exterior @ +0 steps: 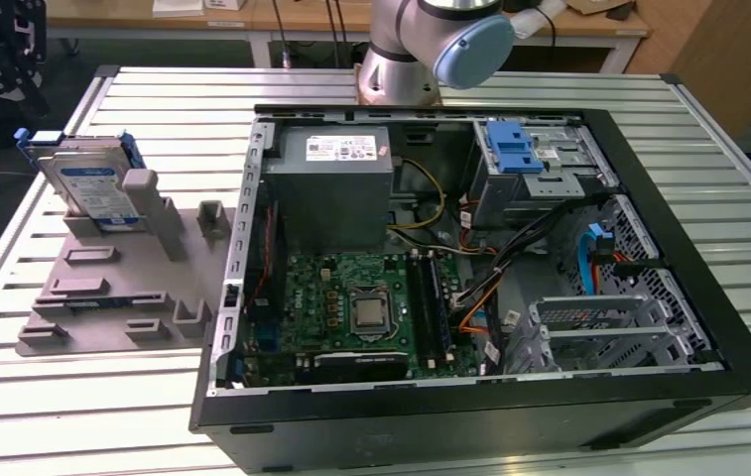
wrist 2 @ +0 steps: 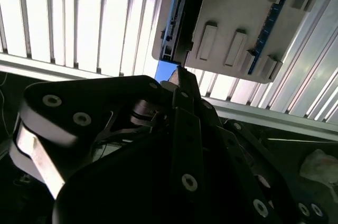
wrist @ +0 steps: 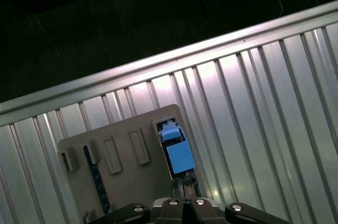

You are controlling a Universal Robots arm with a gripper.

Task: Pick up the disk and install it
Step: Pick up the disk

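Overview first: in the exterior view I see the disk point(exterior: 90, 183) standing on edge in a slot of the grey fixture point(exterior: 124, 268). The fixture lies on the slatted table point(exterior: 31, 397) at the exterior view's left, just beside the open computer case point(exterior: 481, 426) and outside it. That view also gives me the arm point(exterior: 429, 40) rising behind the case, the grey power-supply box point(exterior: 335, 183), the green motherboard point(exterior: 362, 307) and the drive cage point(exterior: 567, 164) with a blue latch point(exterior: 514, 149). The wrist cameras add a closer look at the gripper. In the second wrist view the gripper point(wrist 2: 179, 78) points toward the disk point(wrist 2: 182, 18), seen edge-on as a dark slab with blue trim against the fixture point(wrist 2: 237, 18), and is apart from it. In the first wrist view I look onto the blue bracket point(wrist: 177, 150) along the disk's upper edge, with the gripper point(wrist: 185, 203) nearby. I can tell from this view that the gripper is closed.
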